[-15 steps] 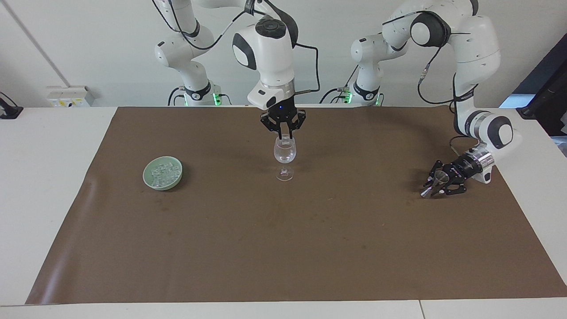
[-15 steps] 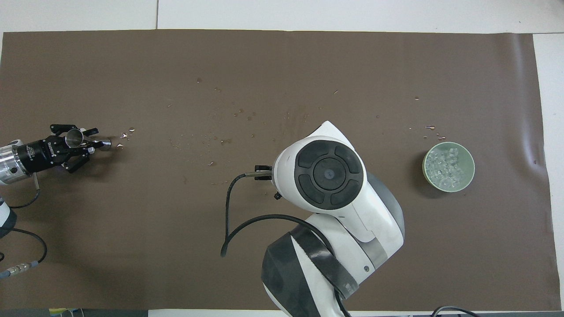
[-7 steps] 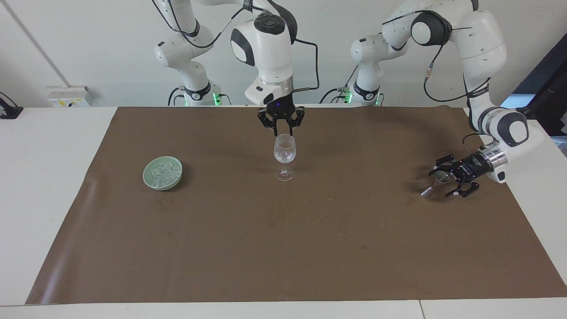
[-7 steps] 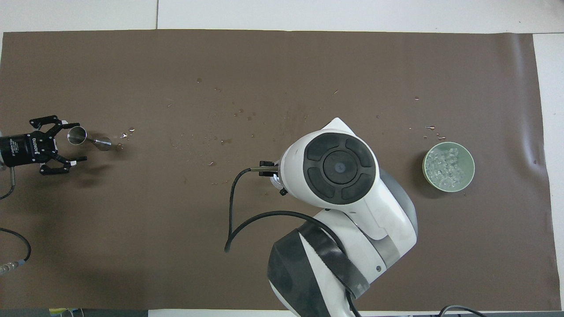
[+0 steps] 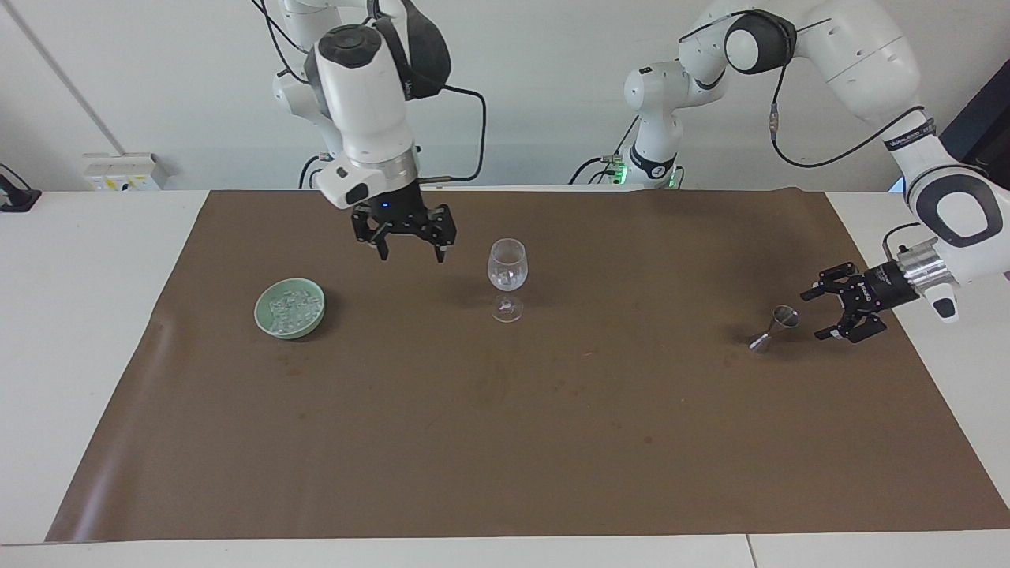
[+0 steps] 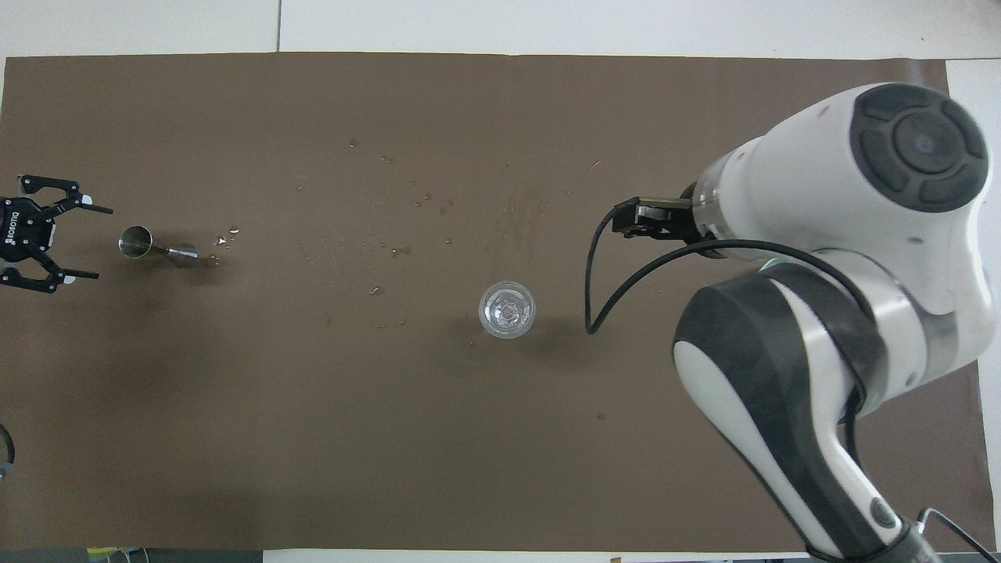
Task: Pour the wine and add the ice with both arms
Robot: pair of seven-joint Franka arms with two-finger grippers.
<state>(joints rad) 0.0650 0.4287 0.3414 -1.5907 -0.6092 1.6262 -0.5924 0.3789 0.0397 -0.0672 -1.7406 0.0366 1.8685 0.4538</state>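
A clear wine glass (image 5: 506, 272) stands upright at the middle of the brown mat; something clear glints at the bottom of its bowl (image 6: 507, 310). A green bowl (image 5: 264, 318) holds several ice cubes (image 5: 289, 306) toward the right arm's end. My right gripper (image 5: 411, 254) is open and empty, up over the mat between the bowl and the glass. In the overhead view the right arm (image 6: 844, 258) hides the bowl. A small metal jigger (image 5: 773, 327) (image 6: 156, 246) stands upright. My left gripper (image 5: 814, 315) (image 6: 90, 242) is open and empty beside it, apart from it.
The brown mat (image 5: 505, 442) covers most of the white table (image 5: 79, 315). Small droplets (image 6: 391, 250) are scattered on the mat between the jigger and the glass, a little farther from the robots than the glass.
My right gripper rose from the glass's mouth, moved toward the bowl and opened. My left gripper let go of the jigger and drew back toward the left arm's end.
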